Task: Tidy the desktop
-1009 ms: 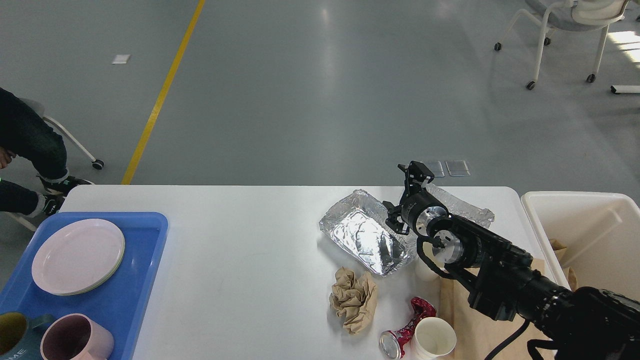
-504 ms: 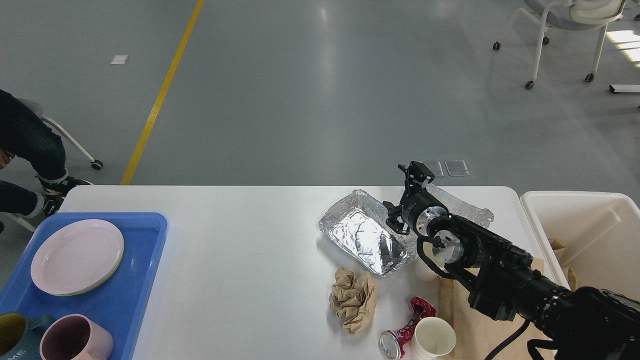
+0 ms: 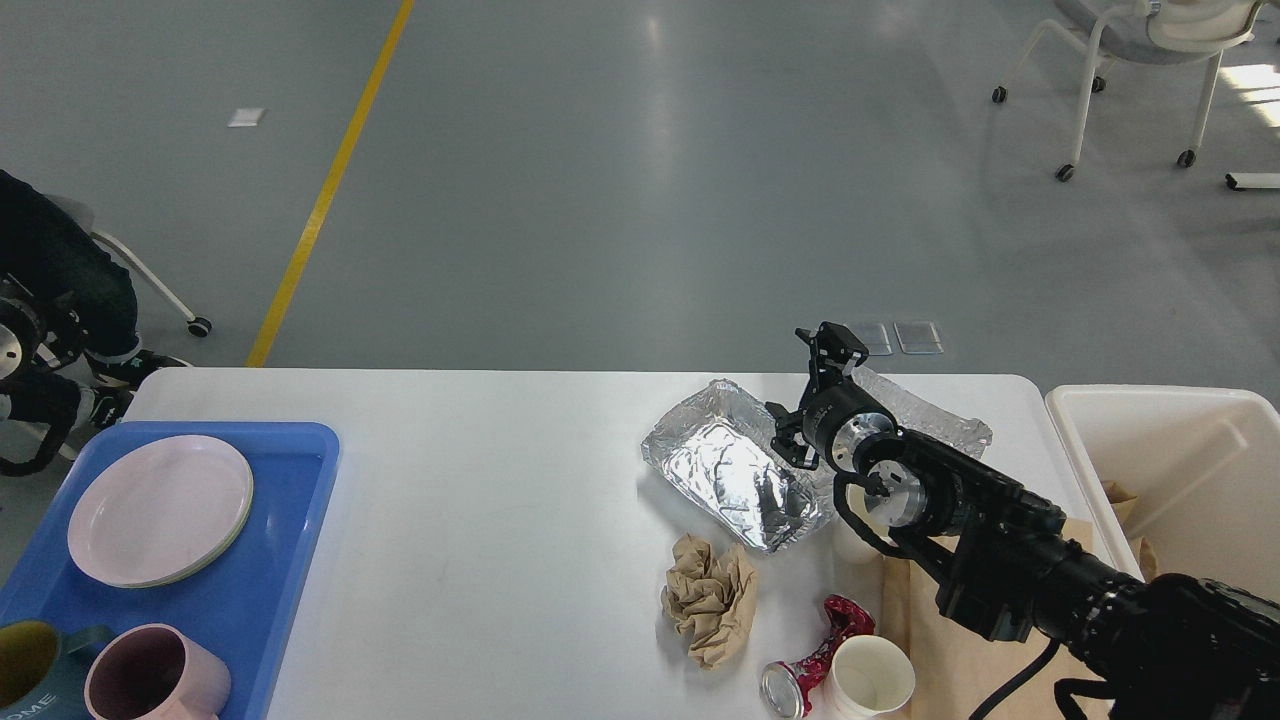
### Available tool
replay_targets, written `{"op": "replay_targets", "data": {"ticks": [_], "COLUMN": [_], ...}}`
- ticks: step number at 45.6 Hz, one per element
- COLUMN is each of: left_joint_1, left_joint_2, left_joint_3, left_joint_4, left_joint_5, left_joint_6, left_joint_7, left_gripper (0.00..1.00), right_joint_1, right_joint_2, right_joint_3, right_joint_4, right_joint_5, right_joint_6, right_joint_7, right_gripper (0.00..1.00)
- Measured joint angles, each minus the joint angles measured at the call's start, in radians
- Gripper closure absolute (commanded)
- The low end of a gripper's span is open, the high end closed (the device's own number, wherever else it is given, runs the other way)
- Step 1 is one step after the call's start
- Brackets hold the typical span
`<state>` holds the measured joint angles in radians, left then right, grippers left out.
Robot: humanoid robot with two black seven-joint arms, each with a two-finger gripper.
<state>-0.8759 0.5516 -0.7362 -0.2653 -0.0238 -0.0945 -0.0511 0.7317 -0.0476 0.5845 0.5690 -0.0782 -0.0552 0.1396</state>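
Note:
The white desktop (image 3: 500, 520) carries litter on its right half: a crumpled foil tray (image 3: 735, 475), a ball of brown paper (image 3: 710, 598), a crushed red can (image 3: 812, 665) and a white paper cup (image 3: 873, 682). My right arm reaches in from the lower right, and its gripper (image 3: 836, 348) hangs over the far rim of the foil tray. The gripper is small and dark, but its two open fingers can be told apart. A black joint of my left arm (image 3: 20, 370) shows at the left edge; its gripper is partly in view.
A blue tray (image 3: 290, 520) at the left holds a pink plate (image 3: 160, 510), a pink mug (image 3: 155, 682) and a teal mug (image 3: 30, 672). A cream bin (image 3: 1170, 450) stands off the right end. Flat brown paper (image 3: 945, 650) and a second white cup (image 3: 850, 540) lie under my right arm.
A joint of my left arm has come into view at the left edge. The view has shifted slightly. The right arm and the litter have not moved.

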Motion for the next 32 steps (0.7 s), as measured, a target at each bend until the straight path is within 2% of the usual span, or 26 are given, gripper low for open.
{"op": "replay_targets", "data": {"ticks": [20, 25, 32], "left_joint_1": [-0.015, -0.015, -0.013], "left_joint_2": [-0.011, -0.025, -0.047], "left_joint_3": [-0.002, -0.011, -0.011], "left_joint_4": [-0.004, -0.005, -0.005], "left_joint_5": [0.007, 0.002, 0.000], "left_joint_6": [-0.007, -0.009, -0.010], "left_joint_7": [-0.003, -0.026, -0.100], "left_gripper": [0.03, 0.03, 0.03], "right_joint_1": [0.000, 0.000, 0.000], "right_joint_2": [0.000, 0.000, 0.000], "right_joint_3": [0.000, 0.000, 0.000], "right_joint_4": [0.000, 0.000, 0.000], "right_joint_5": [0.000, 0.000, 0.000], "right_joint_6": [0.000, 0.000, 0.000], "right_joint_7": [0.000, 0.000, 0.000], "right_gripper": [0.00, 0.00, 0.00]}}
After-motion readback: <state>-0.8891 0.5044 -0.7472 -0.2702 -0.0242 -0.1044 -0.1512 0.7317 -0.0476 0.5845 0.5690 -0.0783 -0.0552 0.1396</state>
